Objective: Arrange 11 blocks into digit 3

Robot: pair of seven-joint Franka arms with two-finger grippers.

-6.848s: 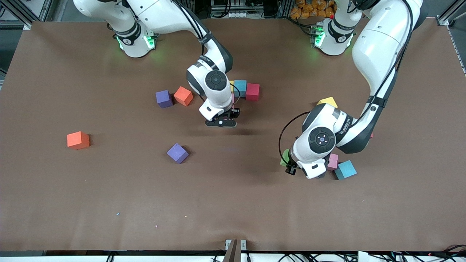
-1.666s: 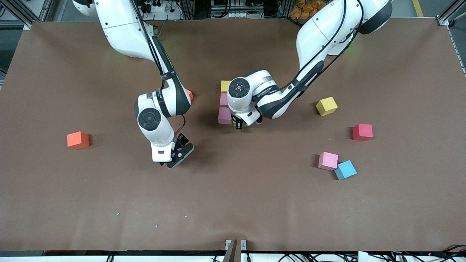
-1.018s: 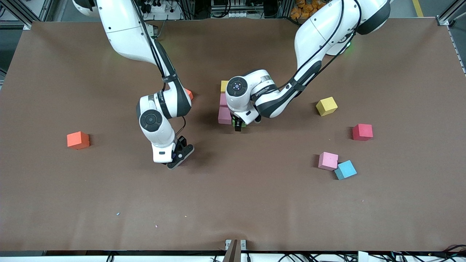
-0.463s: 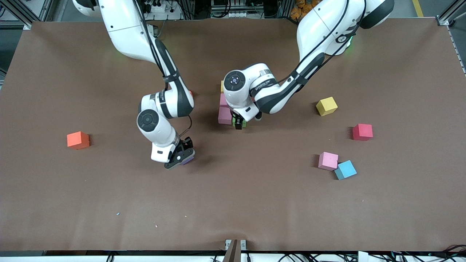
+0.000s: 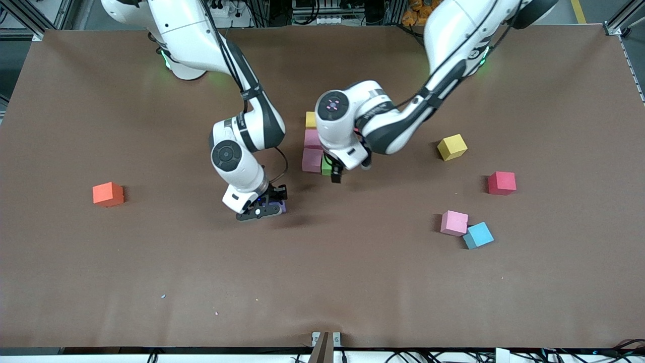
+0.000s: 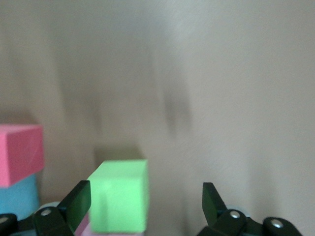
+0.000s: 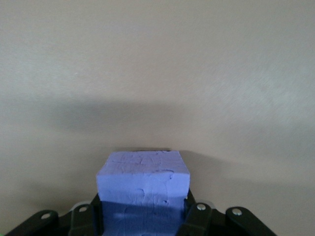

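In the middle of the table a yellow block [image 5: 311, 119], a pink block [image 5: 312, 138] and a second pink block [image 5: 311, 160] stand in a column. A green block [image 5: 326, 166] sits beside the nearest pink one. My left gripper [image 5: 336, 175] hangs open just over the green block [image 6: 120, 196], which stands close to one finger [image 6: 78, 200]. A red block [image 6: 19, 153] and a light blue block [image 6: 18, 201] show farther along. My right gripper [image 5: 261, 208] is shut on a purple block [image 7: 142, 183], low over bare table nearer the camera than the column.
Loose blocks lie toward the left arm's end: yellow [image 5: 452, 147], red [image 5: 502, 182], pink [image 5: 454, 223] touching light blue [image 5: 477, 235]. An orange block [image 5: 108, 194] sits alone toward the right arm's end. The left arm's wrist covers part of the figure.
My right gripper has carried the purple block off its spot toward the column of blocks. My left gripper has brought the green block to the column and opened to let it go.
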